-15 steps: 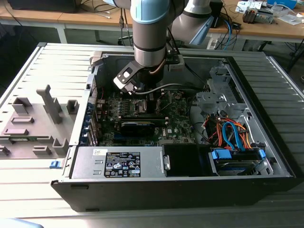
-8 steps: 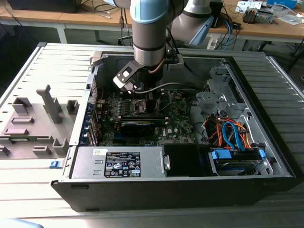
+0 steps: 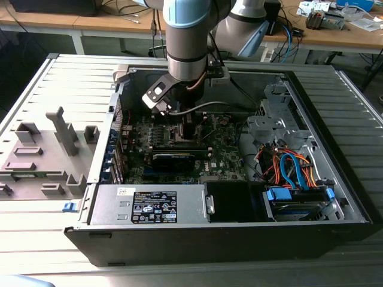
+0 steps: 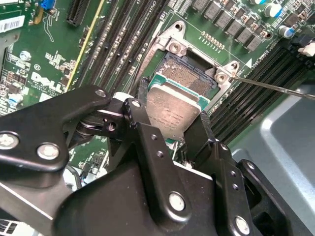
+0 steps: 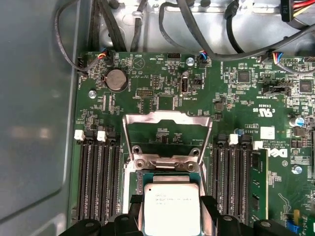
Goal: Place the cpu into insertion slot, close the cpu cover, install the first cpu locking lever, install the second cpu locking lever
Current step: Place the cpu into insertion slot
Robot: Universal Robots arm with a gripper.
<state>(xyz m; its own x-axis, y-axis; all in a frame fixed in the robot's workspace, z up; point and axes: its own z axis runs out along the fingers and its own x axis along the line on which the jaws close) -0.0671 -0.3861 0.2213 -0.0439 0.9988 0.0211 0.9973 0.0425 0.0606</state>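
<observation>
My gripper [image 4: 173, 129] is shut on the cpu [image 4: 173, 109], a flat square chip with a silvery top, pinched at two opposite edges between black fingers [image 4: 141, 94]. The chip hangs just over the insertion slot [image 4: 189, 77], whose brownish contact field shows past its far edge; I cannot tell whether they touch. In the first wrist view the cpu [image 5: 171, 204] sits below the cpu cover [image 5: 167, 117], a silver frame swung open beyond the socket. A thin metal locking lever [image 4: 275, 87] sticks out beside the socket. In the exterior view the gripper [image 3: 187, 128] is low over the green board.
Black memory slots [image 5: 98, 182] flank the socket on both sides. A long black card [image 3: 173, 158] lies in front of the gripper. The power supply [image 3: 149, 206], coloured cables [image 3: 293, 167] and case walls [image 3: 335, 119] surround the board. A grey fixture [image 3: 42, 155] lies outside the case.
</observation>
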